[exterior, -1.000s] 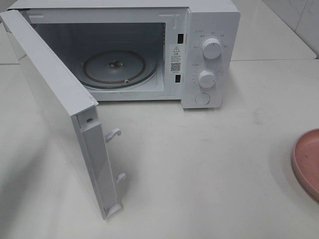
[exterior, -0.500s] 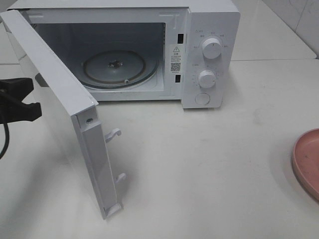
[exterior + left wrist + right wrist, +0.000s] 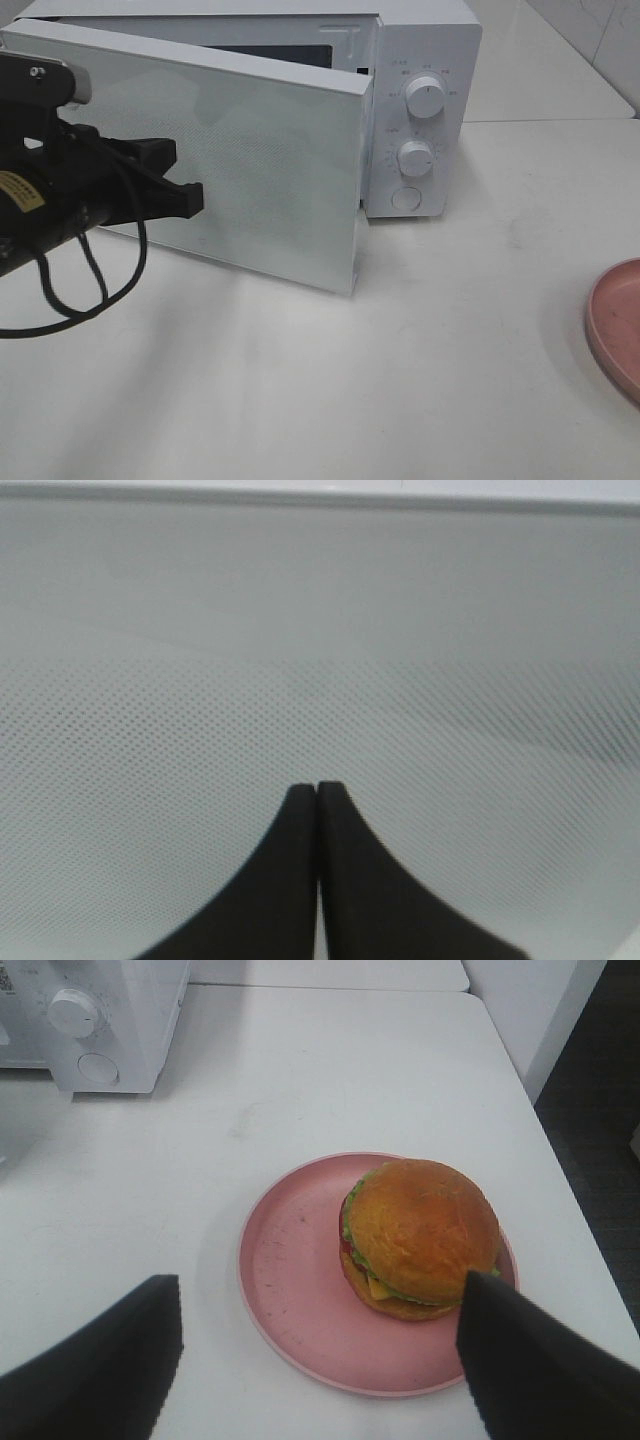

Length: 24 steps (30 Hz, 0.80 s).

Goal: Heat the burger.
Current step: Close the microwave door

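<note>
No legible txt; microwave (image 3: pixel 420 110) dial markings, arm's yellow label (image 3: pixel 18 190) too blurry

In the exterior high view the microwave door (image 3: pixel 250 170) stands across the opening and hides almost all of the cavity; only a dark strip shows above its top edge. The left arm (image 3: pixel 60 190) covers part of the door and is cut by the picture's left edge. The pink plate (image 3: pixel 615 325) is cut by the right edge, and the burger (image 3: pixel 420 1235) is out of that view. The labels around the two knobs (image 3: pixel 425 98) are too small to read. In the right wrist view the microwave (image 3: pixel 95 1020) is cropped at the top left corner, and the jaws run off the bottom edge.
</note>
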Each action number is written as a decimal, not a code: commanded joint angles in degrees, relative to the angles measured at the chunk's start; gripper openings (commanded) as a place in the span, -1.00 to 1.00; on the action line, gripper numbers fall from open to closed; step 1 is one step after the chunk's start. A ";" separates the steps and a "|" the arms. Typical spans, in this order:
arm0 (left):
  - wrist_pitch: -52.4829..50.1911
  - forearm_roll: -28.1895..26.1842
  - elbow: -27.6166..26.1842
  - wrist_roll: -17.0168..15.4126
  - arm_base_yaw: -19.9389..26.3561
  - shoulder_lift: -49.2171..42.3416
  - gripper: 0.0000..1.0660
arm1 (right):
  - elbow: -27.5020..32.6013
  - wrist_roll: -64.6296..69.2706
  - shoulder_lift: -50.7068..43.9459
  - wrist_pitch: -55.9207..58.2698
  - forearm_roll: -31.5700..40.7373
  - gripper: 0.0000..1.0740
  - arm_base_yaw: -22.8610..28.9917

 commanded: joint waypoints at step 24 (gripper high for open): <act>-0.34 -25.44 -26.64 16.27 -10.37 17.42 -1.00 | 0.17 -0.23 -1.60 -0.29 -0.46 0.42 -0.34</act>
